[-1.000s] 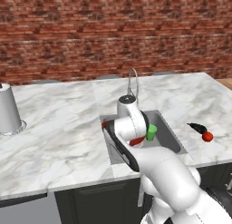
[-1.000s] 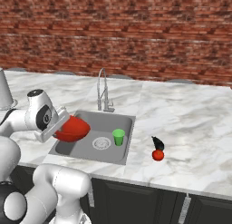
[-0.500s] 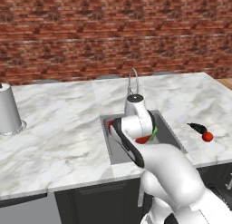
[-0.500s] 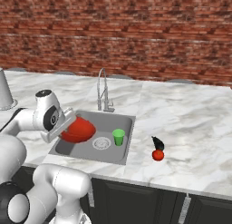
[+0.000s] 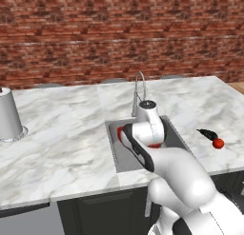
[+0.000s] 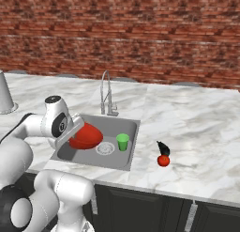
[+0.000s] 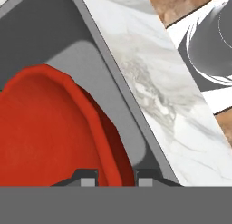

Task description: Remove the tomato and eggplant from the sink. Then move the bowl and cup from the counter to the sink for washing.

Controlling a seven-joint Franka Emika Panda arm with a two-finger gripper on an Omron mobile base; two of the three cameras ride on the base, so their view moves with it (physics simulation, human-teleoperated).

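The red bowl (image 6: pixel 87 136) hangs tilted inside the left part of the sink (image 6: pixel 95 161), its rim pinched between the fingertips of my gripper (image 7: pixel 116 179), which is shut on it. In the right base view the gripper (image 6: pixel 75 131) sits at the bowl's left edge. From the left base view only slivers of the bowl (image 5: pixel 120 133) show around my hand. The green cup (image 6: pixel 123 142) stands upright in the sink's right part, next to the drain. The tomato (image 6: pixel 163 160) and eggplant (image 6: pixel 163 147) lie together on the counter (image 6: pixel 197 132) right of the sink.
The curved faucet (image 6: pixel 107 92) rises behind the sink. A grey canister (image 5: pixel 9 116) stands on the counter far to the left. The sink's grey wall (image 7: pixel 106 85) and the marble edge (image 7: pixel 154 91) lie close beside the bowl.
My hand has carried the bowl a little to the right and lower, further into the sink. The cup, tomato and eggplant have stayed put.
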